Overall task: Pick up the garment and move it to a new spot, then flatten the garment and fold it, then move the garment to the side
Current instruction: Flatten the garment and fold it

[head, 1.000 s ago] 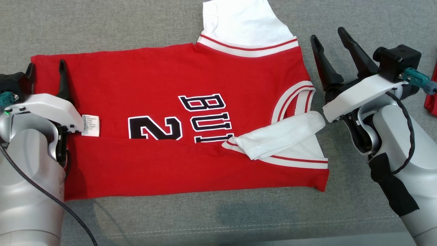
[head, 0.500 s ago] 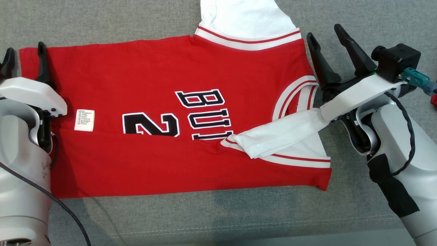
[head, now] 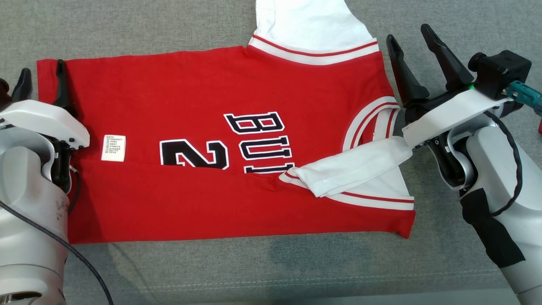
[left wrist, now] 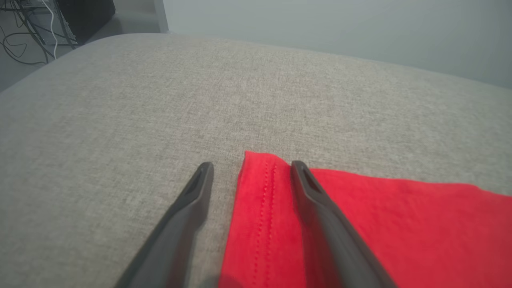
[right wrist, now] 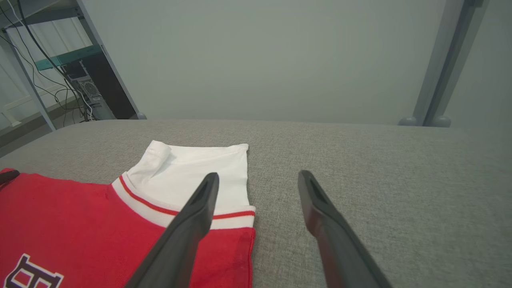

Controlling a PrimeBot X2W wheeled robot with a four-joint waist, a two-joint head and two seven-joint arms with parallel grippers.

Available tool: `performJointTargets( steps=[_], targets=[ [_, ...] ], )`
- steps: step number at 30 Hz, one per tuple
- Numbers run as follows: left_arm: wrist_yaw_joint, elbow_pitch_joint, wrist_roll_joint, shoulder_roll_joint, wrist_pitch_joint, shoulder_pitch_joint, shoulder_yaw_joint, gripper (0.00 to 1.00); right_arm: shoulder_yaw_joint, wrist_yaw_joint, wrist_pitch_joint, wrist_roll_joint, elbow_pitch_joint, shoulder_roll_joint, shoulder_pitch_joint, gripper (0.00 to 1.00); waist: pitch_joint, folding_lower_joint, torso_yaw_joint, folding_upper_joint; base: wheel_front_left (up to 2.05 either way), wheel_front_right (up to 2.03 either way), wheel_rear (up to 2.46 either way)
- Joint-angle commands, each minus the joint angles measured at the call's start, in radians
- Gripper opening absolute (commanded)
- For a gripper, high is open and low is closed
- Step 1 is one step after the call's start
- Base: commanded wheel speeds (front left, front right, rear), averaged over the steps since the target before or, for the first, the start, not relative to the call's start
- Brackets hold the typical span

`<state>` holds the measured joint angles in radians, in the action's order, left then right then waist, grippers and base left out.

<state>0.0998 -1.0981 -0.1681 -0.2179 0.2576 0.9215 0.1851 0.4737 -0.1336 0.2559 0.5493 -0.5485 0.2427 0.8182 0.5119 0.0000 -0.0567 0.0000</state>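
Now both jaws stand wide, empty; a corner of the shirt [head: 203,93] lies between the left jaws, its white sleeve [head: 309,25] just beside the right jaws.

Pale silver-grey arms, white wrist plates [head: 453,112], long tapered black fingers [head: 406,80]. A black cable [head: 70,249] trails from the left forearm [head: 25,220]; the right forearm [head: 504,178] carries black tape [head: 491,231] and a teal plug [head: 523,93].
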Motion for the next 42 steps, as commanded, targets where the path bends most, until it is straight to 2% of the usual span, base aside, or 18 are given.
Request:
performJointTargets(
  steps=[1,6,7,8,9,10,11,16,22,33,38,42],
  targets=[
    [0.004,-0.010,-0.004,-0.038,0.004,-0.028,0.011,1.00,0.008,0.003,0.006,0.002,0.026,-0.001,-0.021,1.00,-0.004,0.0000,0.004,0.0000,0.00,0.00,0.00],
    [0.010,-0.061,-0.019,-0.043,0.002,-0.014,0.008,1.00,0.016,0.003,0.006,0.003,0.024,-0.008,-0.023,1.00,-0.010,0.0000,0.007,0.0000,0.00,0.00,0.00],
    [0.011,-0.068,-0.019,-0.044,0.002,-0.011,0.005,0.95,0.018,0.003,0.006,0.004,0.024,-0.009,-0.023,1.00,-0.010,0.0000,0.006,0.0000,0.00,0.00,0.00],
    [0.015,-0.084,-0.022,-0.044,-0.005,-0.004,-0.002,0.68,0.022,0.003,0.006,0.005,0.025,-0.009,-0.023,1.00,-0.011,0.0000,0.005,0.0000,0.00,0.00,0.00],
    [0.017,-0.090,-0.022,-0.046,-0.006,0.000,-0.007,0.35,0.024,0.003,0.006,0.006,0.026,-0.009,-0.022,1.00,-0.012,0.0000,0.005,0.0000,0.00,0.00,0.00],
    [0.018,-0.096,-0.020,-0.048,-0.007,0.003,-0.013,0.13,0.025,0.003,0.006,0.007,0.026,-0.008,-0.022,1.00,-0.013,0.0000,0.004,0.0000,0.00,0.00,0.00],
    [0.019,-0.100,-0.021,-0.049,-0.007,0.007,-0.016,0.00,0.026,0.003,0.006,0.009,0.026,-0.006,-0.021,1.00,-0.014,0.0000,0.003,0.0000,0.00,0.00,0.00],
    [0.024,-0.051,-0.016,-0.042,0.003,0.007,-0.043,0.00,0.008,0.003,0.006,0.042,0.017,0.009,0.010,1.00,-0.017,0.0000,0.022,0.0000,0.00,0.00,0.00],
    [0.019,0.170,0.004,0.009,0.004,-0.053,-0.054,0.00,0.038,0.003,-0.012,0.125,-0.076,0.043,0.119,1.00,-0.009,0.0000,0.071,0.0000,0.00,0.00,0.00],
    [0.028,0.346,0.015,0.121,0.004,-0.110,-0.121,0.00,0.164,0.003,-0.251,0.248,-0.287,0.102,0.355,1.00,0.032,0.0000,0.194,0.0000,0.00,0.00,0.00],
    [0.030,0.378,0.001,0.149,0.004,-0.106,-0.157,0.00,0.210,0.003,-0.339,0.275,-0.354,0.124,0.418,1.00,0.054,0.0000,0.241,0.0000,0.00,0.00,0.00],
    [0.030,0.384,-0.010,0.158,0.004,-0.102,-0.180,0.00,0.245,0.003,-0.357,0.272,-0.376,0.138,0.444,1.00,0.063,0.0000,0.263,0.0000,0.00,0.00,0.00]
  ],
)
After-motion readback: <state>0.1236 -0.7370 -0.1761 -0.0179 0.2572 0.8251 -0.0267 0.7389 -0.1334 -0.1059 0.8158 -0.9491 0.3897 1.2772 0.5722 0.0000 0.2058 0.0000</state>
